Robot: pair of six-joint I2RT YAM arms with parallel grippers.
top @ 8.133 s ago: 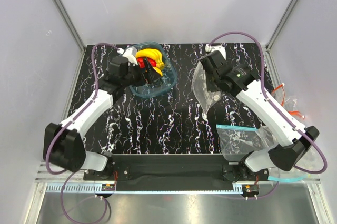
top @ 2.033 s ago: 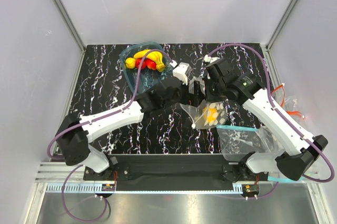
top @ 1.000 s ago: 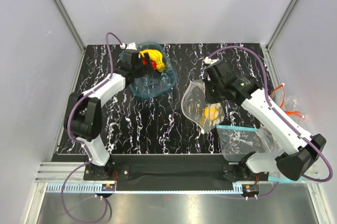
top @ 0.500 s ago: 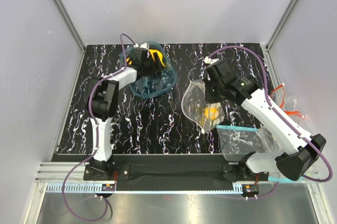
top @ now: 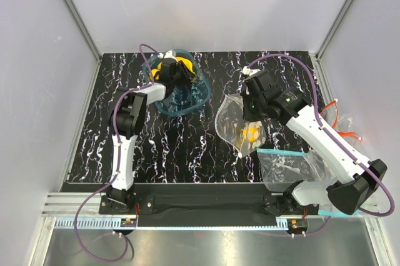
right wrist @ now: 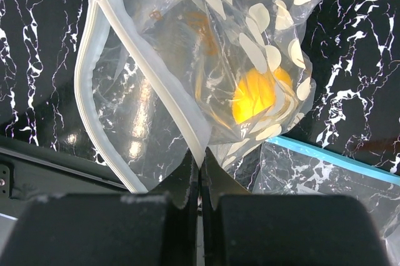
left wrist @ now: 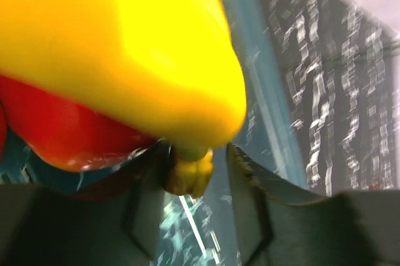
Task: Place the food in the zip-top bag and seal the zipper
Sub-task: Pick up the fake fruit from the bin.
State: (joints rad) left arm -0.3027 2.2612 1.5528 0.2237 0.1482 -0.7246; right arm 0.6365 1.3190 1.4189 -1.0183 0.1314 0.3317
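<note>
My left gripper (top: 171, 70) reaches into a teal bowl (top: 190, 100) at the back. Its jaws straddle the brown stem of the yellow banana bunch (left wrist: 125, 47); the left finger touches the stem and a gap stays at the right finger. A round red piece (left wrist: 62, 136) lies under the bananas. My right gripper (right wrist: 200, 165) is shut on the pale zipper (right wrist: 145, 73) of the polka-dot zip-top bag (right wrist: 262, 22), holding its mouth up and open. One yellow piece of food (right wrist: 255, 96) lies inside the bag (top: 232, 125).
A second clear bag with a teal strip (top: 289, 163) lies on the black marbled table near the right arm's base. Clear bags with orange strips lie off the table's right edge (top: 345, 127). Grey walls close in the back and sides.
The left arm has swung back from the bag to the bowl, and its jaws have narrowed around the banana stem. The right arm keeps the bag held but has moved it a little to the front.
</note>
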